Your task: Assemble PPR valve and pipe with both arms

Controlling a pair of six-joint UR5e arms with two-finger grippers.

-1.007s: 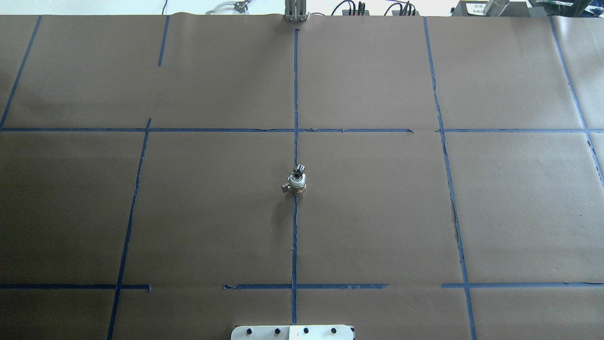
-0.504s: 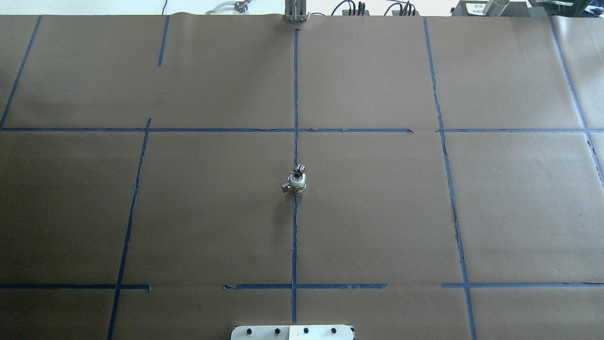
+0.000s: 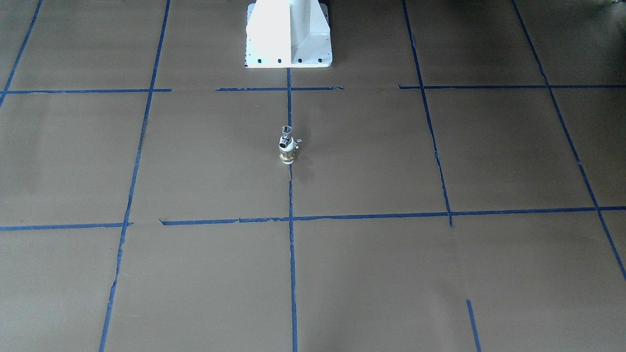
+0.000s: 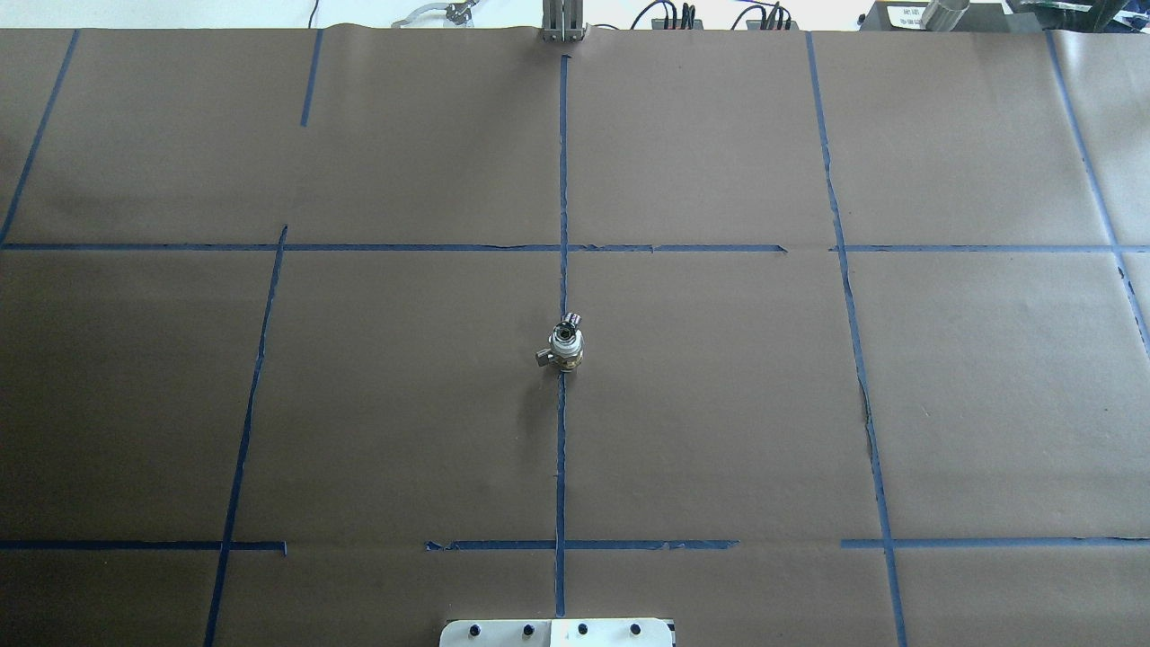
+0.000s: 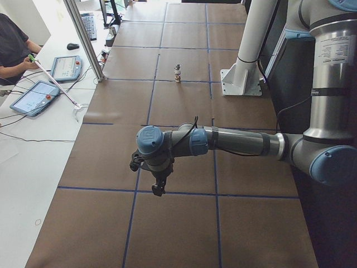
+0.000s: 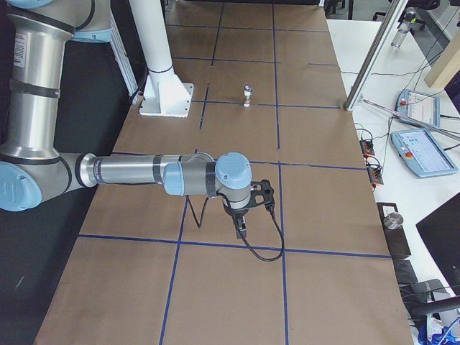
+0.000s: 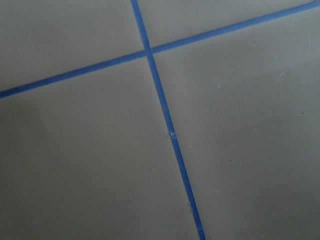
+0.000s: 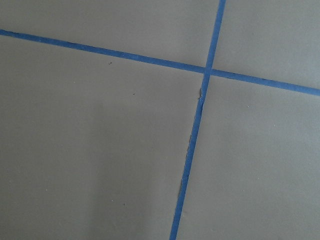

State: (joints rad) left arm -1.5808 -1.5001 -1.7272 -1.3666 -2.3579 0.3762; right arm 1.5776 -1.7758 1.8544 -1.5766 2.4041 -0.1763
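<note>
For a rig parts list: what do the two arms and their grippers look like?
The left arm and right arm are silver-grey tubes with pale blue round joint caps. The left gripper and right gripper are small and black. A thin black cable loops from the right wrist; a white printed label sits on the left arm's upright link.

Soft, even light is spread over the scene. The white pedestal (image 3: 288,29) at top centre is overexposed. A faint shadow is cast right of the PPR valve (image 3: 287,152). Both wrist views are rendered dim and slightly soft.
</note>
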